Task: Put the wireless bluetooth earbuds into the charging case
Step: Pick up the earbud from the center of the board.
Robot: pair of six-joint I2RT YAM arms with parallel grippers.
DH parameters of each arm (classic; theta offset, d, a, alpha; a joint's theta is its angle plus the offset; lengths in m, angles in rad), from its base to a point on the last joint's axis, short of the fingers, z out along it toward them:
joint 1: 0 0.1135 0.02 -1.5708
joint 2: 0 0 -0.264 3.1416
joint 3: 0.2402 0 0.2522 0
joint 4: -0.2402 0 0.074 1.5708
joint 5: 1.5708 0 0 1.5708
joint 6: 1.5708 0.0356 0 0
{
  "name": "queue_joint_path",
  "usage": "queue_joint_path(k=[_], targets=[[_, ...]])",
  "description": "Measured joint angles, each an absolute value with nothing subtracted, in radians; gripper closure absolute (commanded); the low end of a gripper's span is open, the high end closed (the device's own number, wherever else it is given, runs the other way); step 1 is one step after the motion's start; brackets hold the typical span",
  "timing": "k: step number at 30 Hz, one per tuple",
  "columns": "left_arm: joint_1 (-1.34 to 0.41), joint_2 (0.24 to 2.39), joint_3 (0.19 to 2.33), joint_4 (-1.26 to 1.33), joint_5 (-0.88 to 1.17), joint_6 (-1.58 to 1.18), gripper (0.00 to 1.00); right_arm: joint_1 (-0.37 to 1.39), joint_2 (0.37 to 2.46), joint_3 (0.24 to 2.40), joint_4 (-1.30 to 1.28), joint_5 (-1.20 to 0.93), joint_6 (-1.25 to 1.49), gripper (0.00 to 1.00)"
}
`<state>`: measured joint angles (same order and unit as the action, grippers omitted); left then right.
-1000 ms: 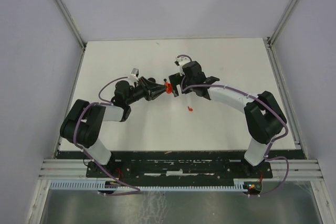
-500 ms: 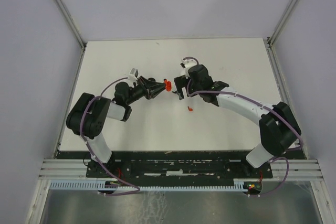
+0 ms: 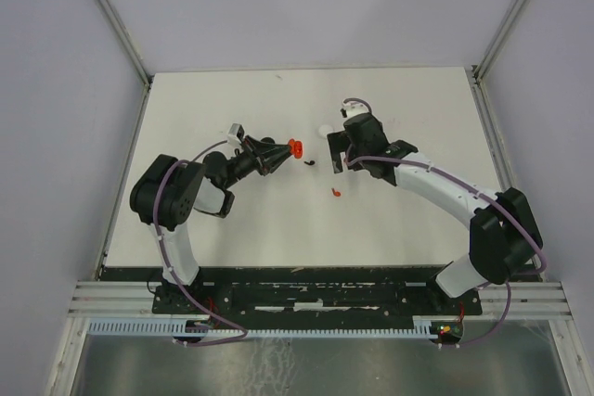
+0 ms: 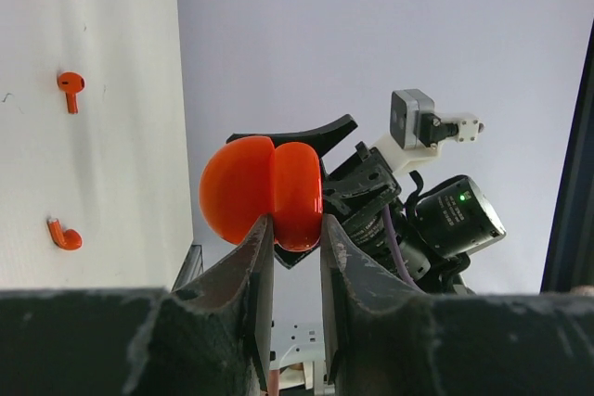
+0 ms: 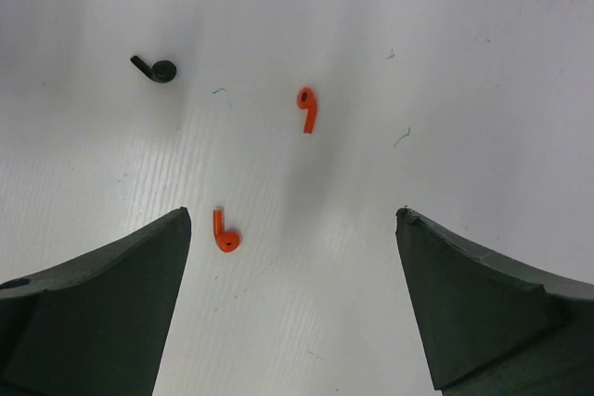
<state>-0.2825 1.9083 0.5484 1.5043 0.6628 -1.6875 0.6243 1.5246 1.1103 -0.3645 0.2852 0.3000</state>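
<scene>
Lying on white table point(image 5: 483, 90), red earbuds point(image 5: 307, 108), black earbud point(image 5: 156, 69), pale walls point(image 3: 56, 62) enclosing.

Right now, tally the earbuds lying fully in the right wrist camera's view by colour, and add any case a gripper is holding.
Small curved red plastic earbuds: 2
Small curved black plastic earbud: 1
Round red plastic case, pinched in the left gripper: 1
Total: 4
</scene>
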Motion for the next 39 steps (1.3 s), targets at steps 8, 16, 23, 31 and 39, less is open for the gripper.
queue_joint_path(k=[8, 16, 23, 31, 39], targets=[[-0.282, 1.908, 0.54, 1.507, 0.667, -1.695, 0.97, 0.598, 1.539, 1.128, -0.417, 0.308, 0.314, 0.03], [-0.281, 1.908, 0.522, 1.507, 0.71, -1.694, 0.97, 0.572, 1.691, 1.257, -0.496, 0.278, 0.288, 0.17], [-0.281, 1.909, 0.512, 1.507, 0.736, -1.694, 0.97, 0.567, 1.72, 1.282, -0.527, 0.199, 0.27, 0.21], [-0.281, 1.908, 0.51, 1.508, 0.743, -1.694, 0.97, 0.575, 1.72, 1.205, -0.516, 0.065, 0.27, 0.22], [-0.281, 1.908, 0.51, 1.508, 0.744, -1.694, 0.97, 0.623, 1.721, 1.132, -0.501, -0.013, 0.295, 0.22]])
